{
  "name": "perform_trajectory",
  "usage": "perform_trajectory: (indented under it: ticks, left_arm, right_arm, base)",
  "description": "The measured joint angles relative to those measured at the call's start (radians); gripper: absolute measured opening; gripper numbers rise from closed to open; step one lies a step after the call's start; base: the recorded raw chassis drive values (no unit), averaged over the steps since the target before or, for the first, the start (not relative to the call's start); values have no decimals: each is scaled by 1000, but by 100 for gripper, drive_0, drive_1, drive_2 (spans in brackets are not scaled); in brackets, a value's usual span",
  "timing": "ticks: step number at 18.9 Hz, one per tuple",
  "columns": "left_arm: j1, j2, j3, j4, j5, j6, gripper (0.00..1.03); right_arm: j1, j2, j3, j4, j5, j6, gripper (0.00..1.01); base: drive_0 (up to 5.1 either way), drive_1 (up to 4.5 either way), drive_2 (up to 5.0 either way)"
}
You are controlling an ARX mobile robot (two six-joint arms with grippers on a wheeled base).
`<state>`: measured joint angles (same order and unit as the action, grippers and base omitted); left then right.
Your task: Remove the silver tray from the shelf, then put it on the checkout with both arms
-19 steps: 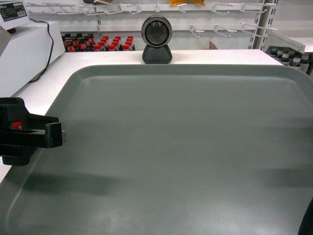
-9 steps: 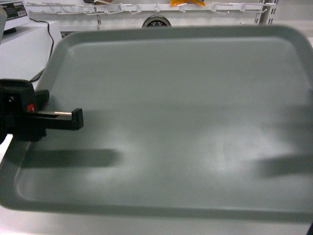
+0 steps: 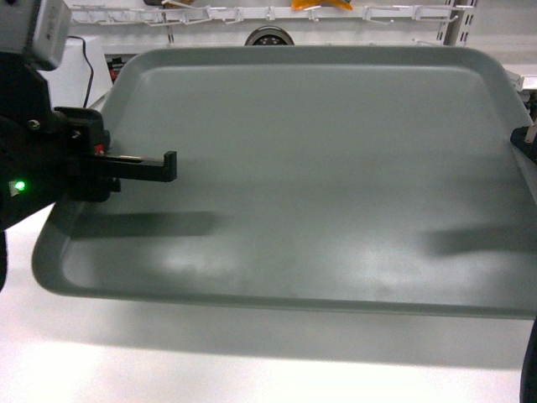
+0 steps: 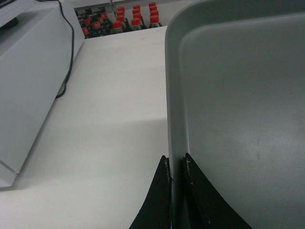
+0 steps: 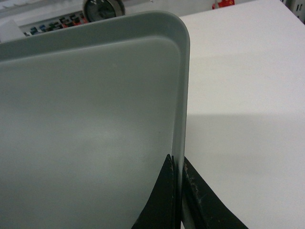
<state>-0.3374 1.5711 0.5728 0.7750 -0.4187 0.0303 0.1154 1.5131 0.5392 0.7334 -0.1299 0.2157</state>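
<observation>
Silver tray (image 3: 319, 168), no legible markings

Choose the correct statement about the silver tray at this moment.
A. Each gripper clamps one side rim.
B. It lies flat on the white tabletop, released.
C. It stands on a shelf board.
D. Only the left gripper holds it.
A: the left gripper and the right gripper each pinch a side rim of the silver tray.

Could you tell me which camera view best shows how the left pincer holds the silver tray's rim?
The left wrist view: the left pincer sits closed on the silver tray, its rim sandwiched between both black jaws. The head view shows that pincer only from the side, over the tray's left edge. The right wrist view doesn't show it.
</observation>
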Motion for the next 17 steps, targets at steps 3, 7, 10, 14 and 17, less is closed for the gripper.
perform_trajectory:
  ticks: [3,7,10,14,17]
  left_arm:
    - [10,64,100,-32,14,0,3]
    - [34,163,225,-175,30,-21,3]
    - [60,243,348,-304,56,-53,3]
    - [65,286,380,-341,63,-58,3]
    - [71,325,401,-363,72,-57,3]
  right_arm:
    - [-14,72,101,-55,6,-25,2]
    - [-18,145,251,-216,-10,-38,2]
    - [-17,243,405,-342,-2,-71,2]
    - [-16,309,455,-406,15,-79,2]
    - [-8,365,485,-438,29,-79,2]
  base:
    - [0,0,0]
    - [0,0,0]
    - [0,0,0]
    - [0,0,0]
    - [0,0,0]
